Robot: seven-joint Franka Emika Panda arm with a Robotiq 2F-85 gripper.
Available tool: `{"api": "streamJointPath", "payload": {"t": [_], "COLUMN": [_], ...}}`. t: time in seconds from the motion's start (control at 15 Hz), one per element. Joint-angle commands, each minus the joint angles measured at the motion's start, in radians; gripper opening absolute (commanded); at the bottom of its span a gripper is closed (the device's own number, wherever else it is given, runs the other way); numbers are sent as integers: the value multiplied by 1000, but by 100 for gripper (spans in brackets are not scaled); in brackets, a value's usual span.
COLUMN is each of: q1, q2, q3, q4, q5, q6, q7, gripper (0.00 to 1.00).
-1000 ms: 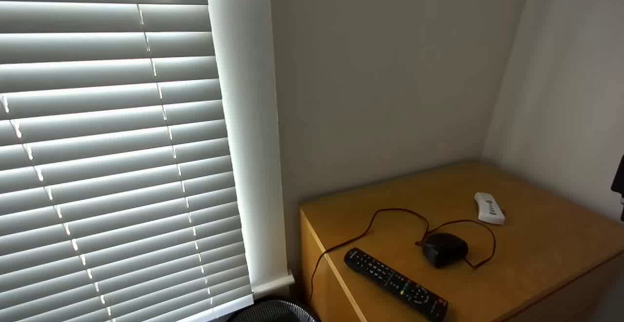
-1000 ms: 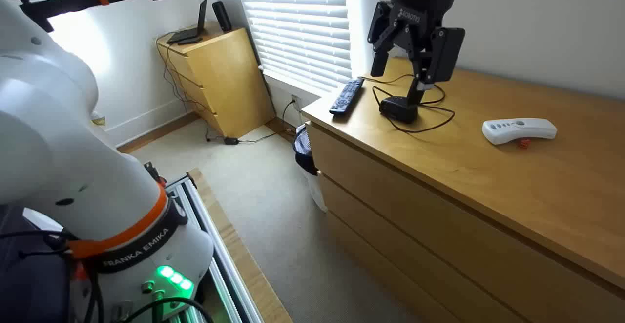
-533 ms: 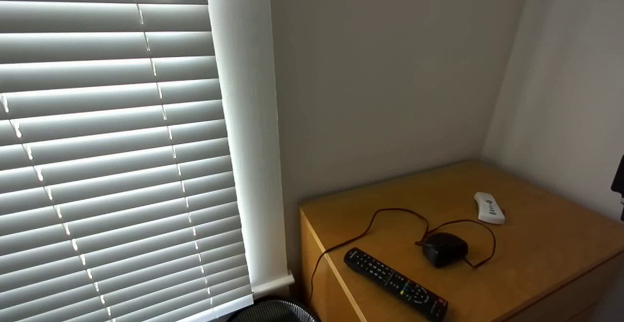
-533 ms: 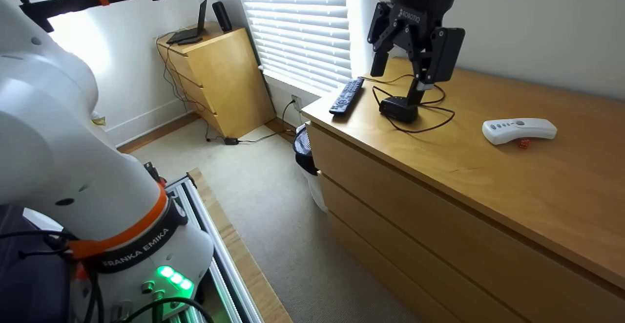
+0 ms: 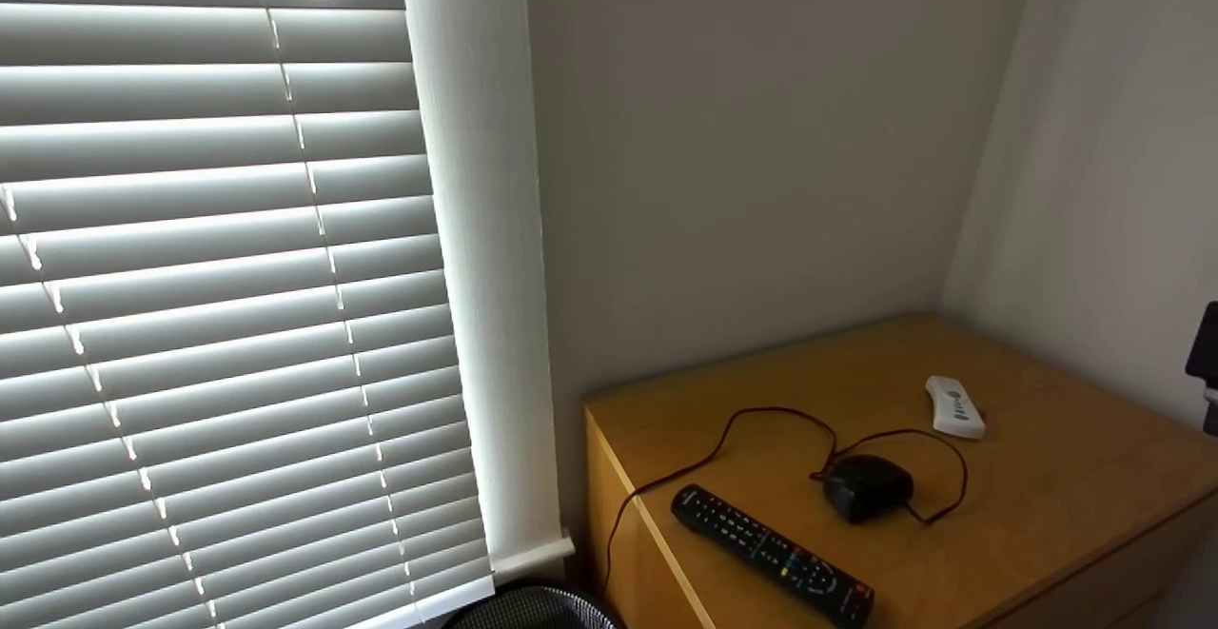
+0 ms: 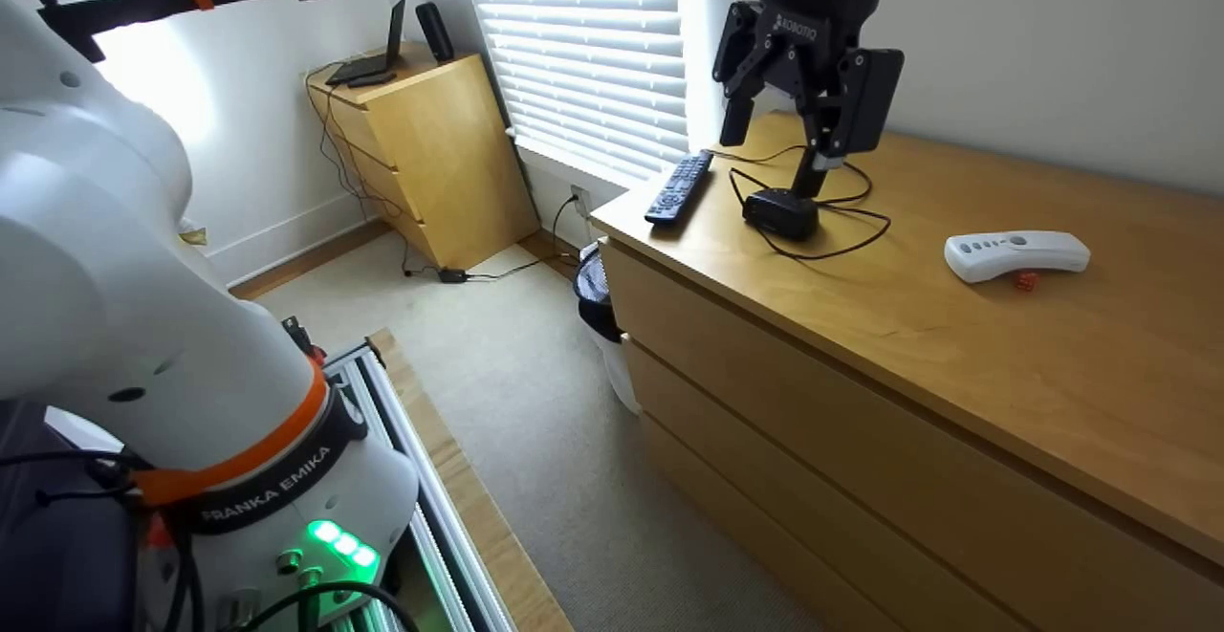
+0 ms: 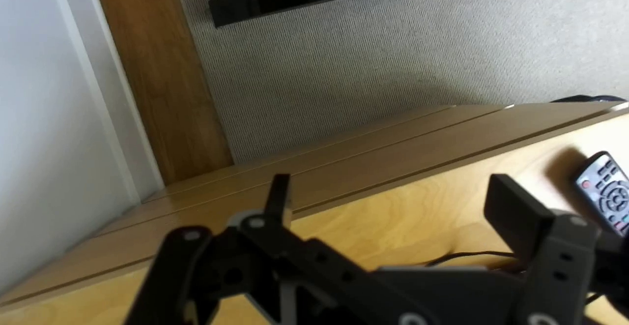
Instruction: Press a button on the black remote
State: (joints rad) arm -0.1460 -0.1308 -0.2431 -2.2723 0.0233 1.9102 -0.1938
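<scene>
- Three small devices lay on the wooden dresser (image 6: 918, 307): the black remote (image 5: 773, 555), a black corded device (image 5: 868, 488) and a white controller (image 6: 1016, 255), with a small red cube (image 6: 1026, 281) just beside the last.
- The remote, the thing to be pressed, lay flat with its buttons (image 7: 615, 197) facing up, near the dresser's end by the blinds (image 5: 228, 324). The corded device sat near it.
- The gripper (image 7: 393, 204) hung over the dresser near its front edge. Its jaws stood wide apart, with nothing held between them.
- In the wrist view the remote showed only at the right border, cut off by the frame, past one of the fingers (image 7: 518, 212). Nothing touched its buttons.
- In an exterior view a fingertip overlapped the corded device; I could not tell whether it met it or merely stood in front.
- Done, as far as I could judge: little beyond having the arm over the right piece of furniture. The press itself looked not yet made.
- Left, in my judgement: shift across toward the window end, line a fingertip up over a button, perhaps narrow the jaws for a finer point, come down, push, and lift clear. With buttons that small, the aiming looked like the hard part.
</scene>
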Motion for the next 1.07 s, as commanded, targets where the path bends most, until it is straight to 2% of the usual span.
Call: {"api": "streamJointPath", "payload": {"t": [0.0, 0.2, 0.47, 1.0], "q1": [47, 107, 186, 309], "q2": [-66, -84, -89, -59], "q3": [82, 157, 223, 248], "q4": [-73, -103, -134, -171], "q5": [-8, 6, 29, 178], "q6": [34, 108, 245, 451], "q7": [-64, -91, -168, -544], "gripper": [100, 100, 100, 100]}}
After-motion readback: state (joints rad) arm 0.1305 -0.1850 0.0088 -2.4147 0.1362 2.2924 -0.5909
